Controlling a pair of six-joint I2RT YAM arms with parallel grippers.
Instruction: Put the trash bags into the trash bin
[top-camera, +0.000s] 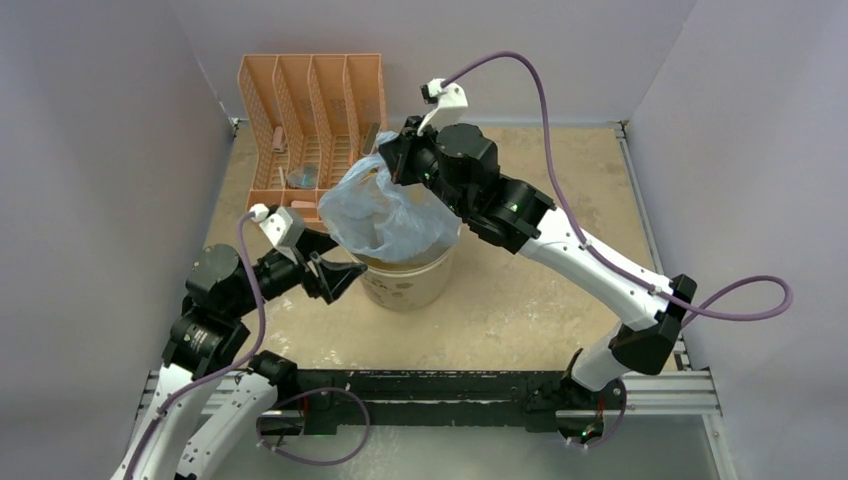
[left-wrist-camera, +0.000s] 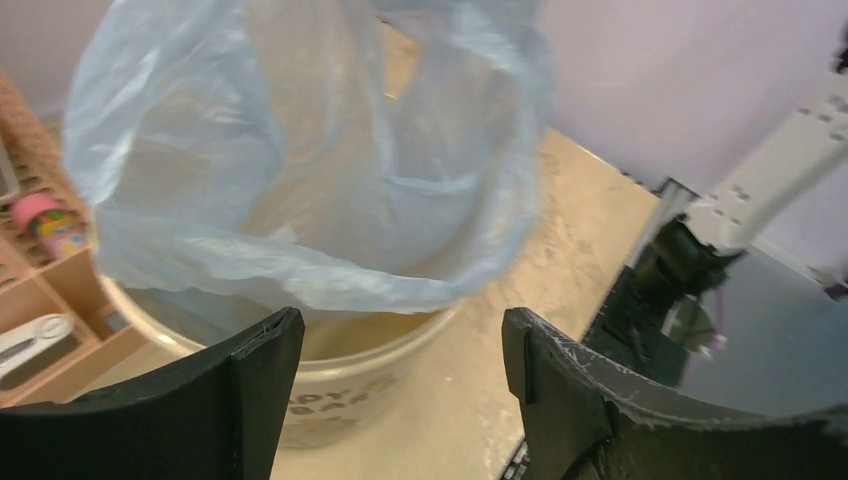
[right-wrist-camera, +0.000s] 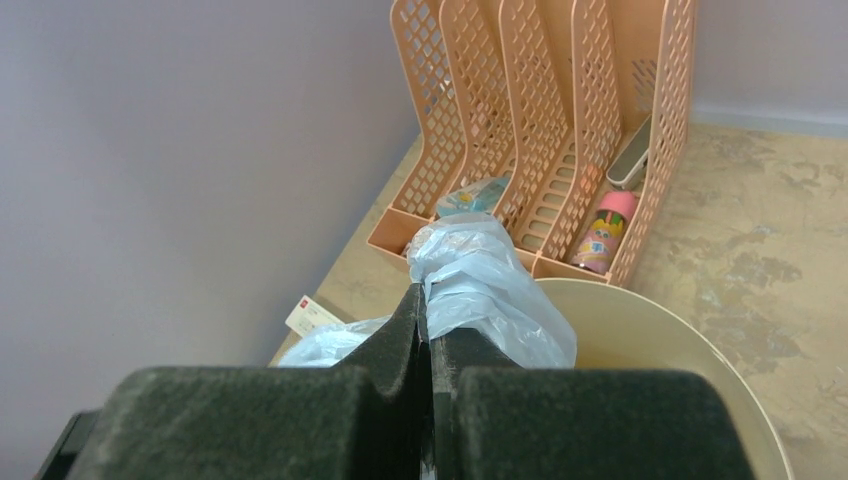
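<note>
Two arms on one bin, and the right gripper (top-camera: 393, 163) has the trash bag (top-camera: 385, 215): jaws pressed together on a bunched fold of the blue film at its top, holding it up above the trash bin (top-camera: 405, 285). The bag hangs open and billowed, see-through enough that the tabletop shows behind it. Its lower edge is down at the bin's rim on the far-left side. Whether it dips inside the bin, I can't tell.

Well above the table, at about rim height, the left gripper (top-camera: 338, 280) sits just beside the bin's left wall, jaws spread wide with nothing between them. From its wrist camera the bag hangs above the black fingers (left-wrist-camera: 250, 380), clear of them, and brown lettering shows on the bin's cream wall below.

Far left on the table (top-camera: 520, 300), behind the bin, stands an orange mesh organizer (top-camera: 310, 100). A pink-capped bottle (right-wrist-camera: 603, 232) sits in a slot at its right end. A small white card (right-wrist-camera: 314, 318) lies on the table by the left wall.
</note>
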